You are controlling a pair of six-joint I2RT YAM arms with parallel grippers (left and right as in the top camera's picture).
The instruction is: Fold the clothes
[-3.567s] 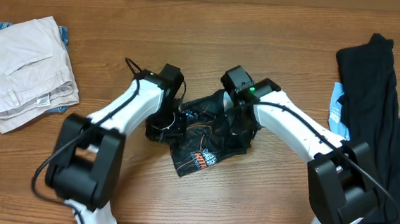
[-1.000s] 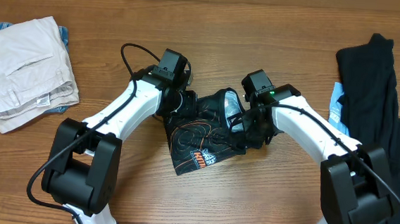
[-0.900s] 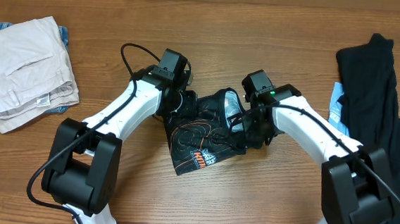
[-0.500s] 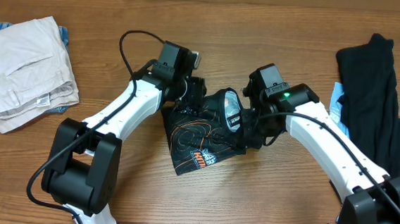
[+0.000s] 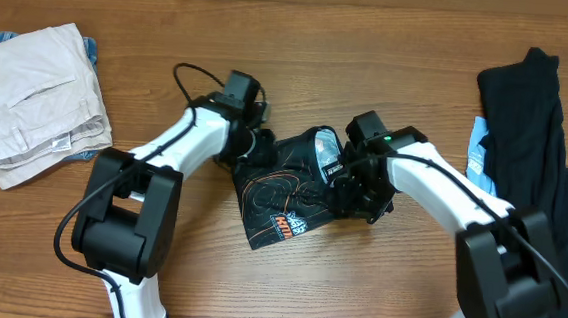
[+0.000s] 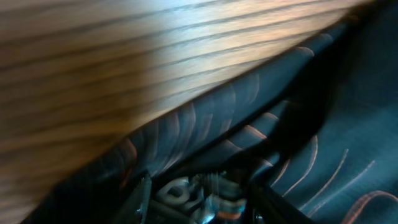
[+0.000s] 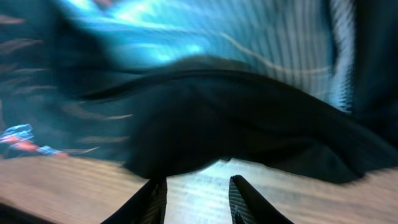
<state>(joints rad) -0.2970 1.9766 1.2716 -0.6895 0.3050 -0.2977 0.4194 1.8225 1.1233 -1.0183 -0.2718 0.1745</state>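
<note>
The clothes (image 5: 292, 190), a black jersey with orange contour lines, lie bunched at the table's middle. My left gripper (image 5: 253, 144) sits at the jersey's upper left edge. In the left wrist view its jaws (image 6: 202, 202) stand apart, and cloth with a white logo (image 6: 186, 193) lies between the fingers (image 6: 142, 200). My right gripper (image 5: 364, 197) is at the jersey's right edge. In the right wrist view it (image 7: 198, 200) is open over bare wood, with the dark hem of the clothes (image 7: 236, 130) just beyond the fingertips (image 7: 239, 196).
Folded beige trousers (image 5: 35, 102) lie at the far left on a blue cloth. A plain black garment (image 5: 529, 166) with light blue cloth (image 5: 479, 158) covers the right side. The wooden table (image 5: 371, 55) shows behind and in front of the jersey.
My right gripper has opened and let go of the jersey's right edge, then slid slightly toward me. The left gripper rose toward the back, then came down again at the upper left edge.
</note>
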